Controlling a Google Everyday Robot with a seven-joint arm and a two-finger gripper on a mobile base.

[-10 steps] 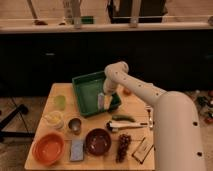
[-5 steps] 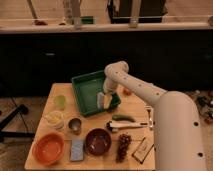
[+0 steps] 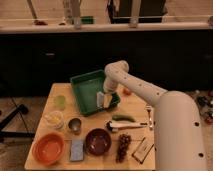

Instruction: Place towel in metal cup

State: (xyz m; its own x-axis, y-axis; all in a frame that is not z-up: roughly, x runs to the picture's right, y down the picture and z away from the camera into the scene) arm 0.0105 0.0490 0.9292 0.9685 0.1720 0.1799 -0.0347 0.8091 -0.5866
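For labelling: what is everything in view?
table: 1, wooden, centre
tray: 1, green, table's back
towel: 1, pale, in tray
metal cup: 1, silver, front of tray
green cup: 1, green, left of tray
pale bowl: 1, yellowish, left edge
orange bowl: 1, orange, front left
dark bowl: 1, maroon, front centre
sponge: 1, blue, between those bowls
grapes: 1 bunch, dark, front right
vegetable: 1, green, table's middle
arm: 1, white, from right
gripper: 1, white, in tray beside towel
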